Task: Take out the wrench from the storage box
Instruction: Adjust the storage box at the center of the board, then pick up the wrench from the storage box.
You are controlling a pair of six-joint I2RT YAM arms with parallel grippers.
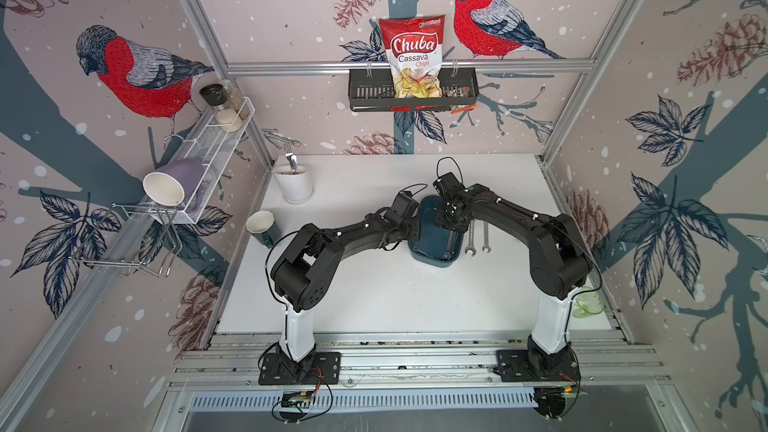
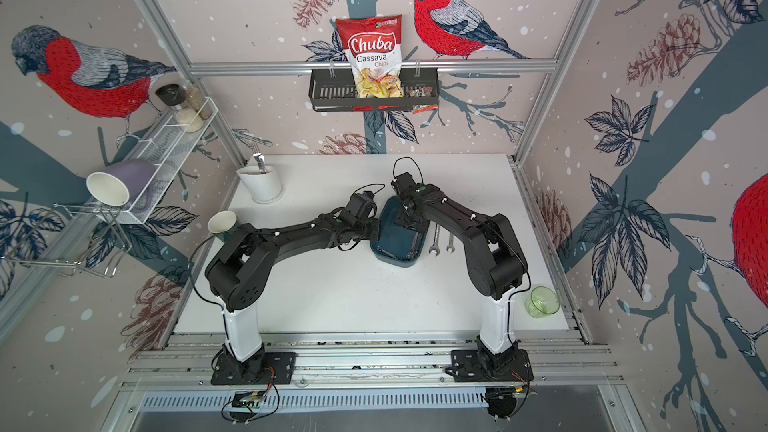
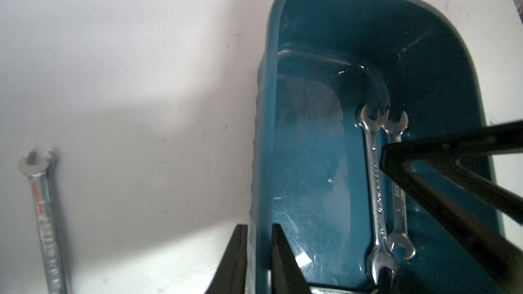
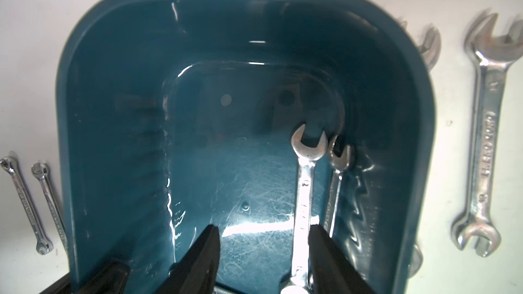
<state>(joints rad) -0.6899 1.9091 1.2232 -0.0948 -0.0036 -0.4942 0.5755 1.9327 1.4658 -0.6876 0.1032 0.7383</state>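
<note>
One wrench [image 4: 304,193] lies in your storage box [image 1: 432,260], along its 3 o'clock wall; a slimmer one lies beside it | outside: two large wrenches [image 1: 470,238] at 3 o'clock, two small wrenches [image 4: 25,202] past the opposite wall | left gripper [image 3: 259,226] clenched on 9 o'clock wall | right gripper [image 4: 263,227] released, wrench between its fingers | table [image 1: 374,284] open toward 6 o'clock

You face walls covered in bullfinch-and-pinecone wallpaper [image 1: 291,14], framed by aluminium rails [image 1: 291,68]. Below them lies a white tabletop [image 1: 374,297]. A black slotted basket [image 1: 365,95] hangs on the back rail, and a white wire shelf [image 1: 208,143] on your side wall.
</note>
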